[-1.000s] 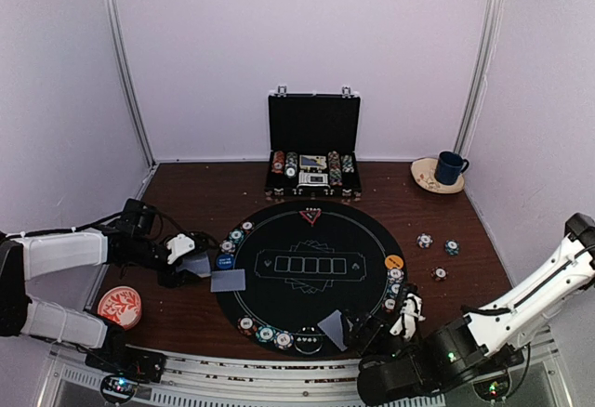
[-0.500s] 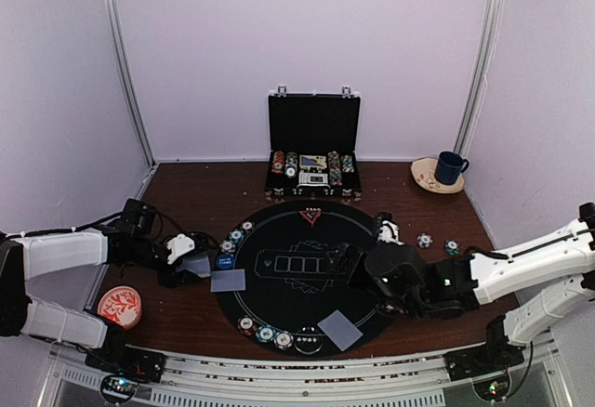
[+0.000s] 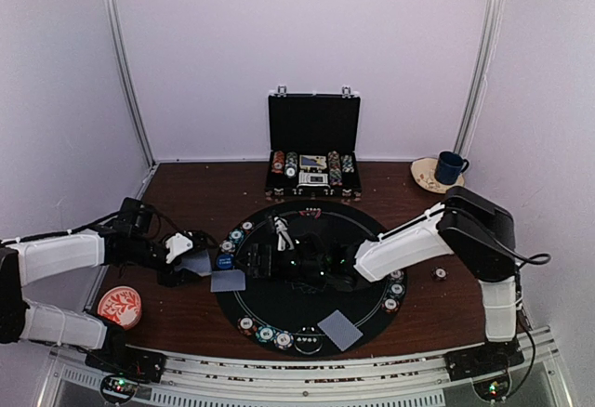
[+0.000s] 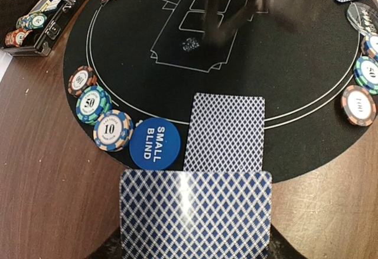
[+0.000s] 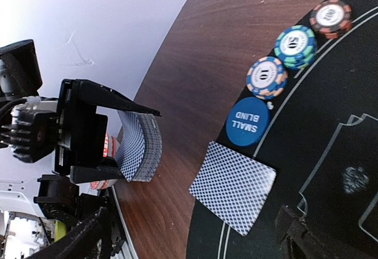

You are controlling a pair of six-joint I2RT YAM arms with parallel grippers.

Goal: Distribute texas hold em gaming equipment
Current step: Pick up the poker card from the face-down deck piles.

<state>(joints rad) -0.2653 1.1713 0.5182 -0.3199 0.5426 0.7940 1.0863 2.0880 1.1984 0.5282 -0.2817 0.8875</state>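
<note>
My left gripper [image 3: 191,265] is shut on a deck of blue-backed playing cards [image 4: 195,214], held just off the mat's left edge; the right wrist view shows that deck [image 5: 139,146] clamped between the left fingers. One card [image 3: 228,281] lies face down on the mat edge beside the blue small-blind button [image 4: 153,143] and three striped chips [image 4: 93,103]. Another card [image 3: 340,329] lies at the mat's near edge. My right gripper [image 3: 255,260] reaches across the mat toward the deck. It is open [image 5: 189,247] and empty, above the lying card [image 5: 233,187].
The black briefcase [image 3: 313,147] stands open behind the round black mat [image 3: 363,240], with the red triangle marker [image 3: 310,212] at the mat's far edge. Chips [image 3: 266,334] line the near and right rims. A red-and-white dish [image 3: 120,306] sits near left, a blue cup [image 3: 451,167] far right.
The right arm has swung from the near right across the mat to the left, toward the held deck. The left arm and deck have stayed put.
</note>
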